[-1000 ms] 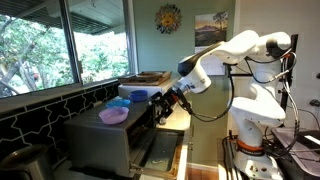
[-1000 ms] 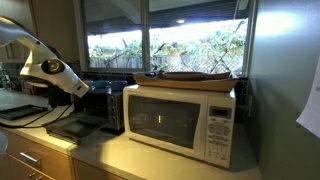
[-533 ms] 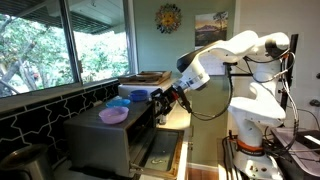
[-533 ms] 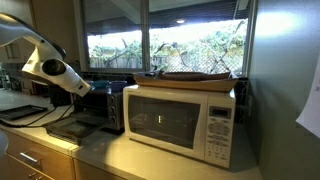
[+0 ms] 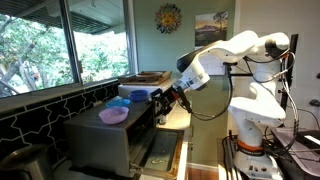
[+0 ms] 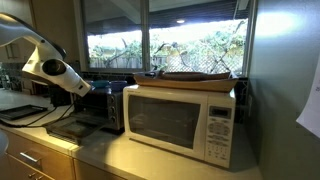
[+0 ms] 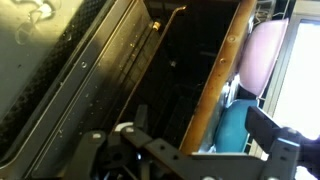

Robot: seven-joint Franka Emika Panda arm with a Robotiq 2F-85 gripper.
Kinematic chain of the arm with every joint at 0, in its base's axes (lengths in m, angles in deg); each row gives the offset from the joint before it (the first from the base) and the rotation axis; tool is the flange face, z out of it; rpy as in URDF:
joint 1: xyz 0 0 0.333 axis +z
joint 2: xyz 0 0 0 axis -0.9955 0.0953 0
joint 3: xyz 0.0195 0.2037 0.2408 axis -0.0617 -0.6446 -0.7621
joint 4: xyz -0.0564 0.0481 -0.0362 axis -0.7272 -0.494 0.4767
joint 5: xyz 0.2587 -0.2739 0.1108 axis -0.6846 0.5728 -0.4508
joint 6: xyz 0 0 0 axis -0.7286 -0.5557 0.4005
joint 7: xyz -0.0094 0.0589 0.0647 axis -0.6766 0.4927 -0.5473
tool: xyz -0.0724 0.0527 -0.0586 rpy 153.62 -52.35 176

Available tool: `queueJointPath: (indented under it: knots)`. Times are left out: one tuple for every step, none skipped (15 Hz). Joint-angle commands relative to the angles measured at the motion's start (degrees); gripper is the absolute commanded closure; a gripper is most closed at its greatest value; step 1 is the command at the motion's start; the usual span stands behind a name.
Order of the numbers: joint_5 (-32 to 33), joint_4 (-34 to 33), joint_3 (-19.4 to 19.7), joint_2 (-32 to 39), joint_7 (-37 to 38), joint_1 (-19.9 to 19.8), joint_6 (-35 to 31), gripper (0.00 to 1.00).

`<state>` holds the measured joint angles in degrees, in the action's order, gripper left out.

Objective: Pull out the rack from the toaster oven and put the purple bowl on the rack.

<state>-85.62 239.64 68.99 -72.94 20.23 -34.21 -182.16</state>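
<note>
The dark-grey toaster oven (image 5: 100, 140) stands with its door (image 5: 160, 150) dropped open; it also shows in an exterior view (image 6: 100, 105). The purple bowl (image 5: 113, 115) sits on the oven's top, and shows in the wrist view (image 7: 262, 55). My gripper (image 5: 163, 104) is at the oven's front opening. In the wrist view its fingers (image 7: 185, 150) are spread wide and hold nothing. The rack (image 7: 170, 100) shows only as faint dark wires inside the shadowed cavity. The oven's top front edge (image 7: 215, 90) runs between the fingers.
Two blue bowls (image 5: 120, 101) (image 5: 138, 95) sit on the oven's top behind the purple one; one shows in the wrist view (image 7: 240, 135). A white microwave (image 6: 180, 120) stands beside the oven. Windows line the back, and the counter edge lies below the open door.
The arm has stayed nearly still over the last second. The bowls and door have not moved.
</note>
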Motion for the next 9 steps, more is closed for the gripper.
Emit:
queueJointPath:
  knots:
    - [-3.90, 0.88, 3.65, -0.68, -6.69, 0.01, 5.03, 0.00]
    - [-5.51, 0.94, 5.07, -0.67, -9.52, 0.08, 7.54, 0.00]
    - [-7.57, 0.89, 6.43, -0.25, -12.73, -0.01, 9.85, 0.00]
    - [-9.45, 0.92, 7.62, 0.27, -15.74, -0.16, 12.11, 0.00]
    - [-11.25, 1.06, 8.96, 0.83, -19.08, -0.24, 14.79, 0.00]
    - [-13.00, 1.31, 10.22, 1.41, -22.36, -0.30, 17.37, 0.00]
    - [-14.58, 1.56, 11.31, 2.22, -24.96, -0.25, 19.61, 0.00]
    - [-15.73, 1.96, 12.43, 3.27, -27.12, -0.04, 22.06, 0.00]
    - [-16.79, 2.27, 13.23, 4.31, -28.89, 0.17, 23.90, 0.00]
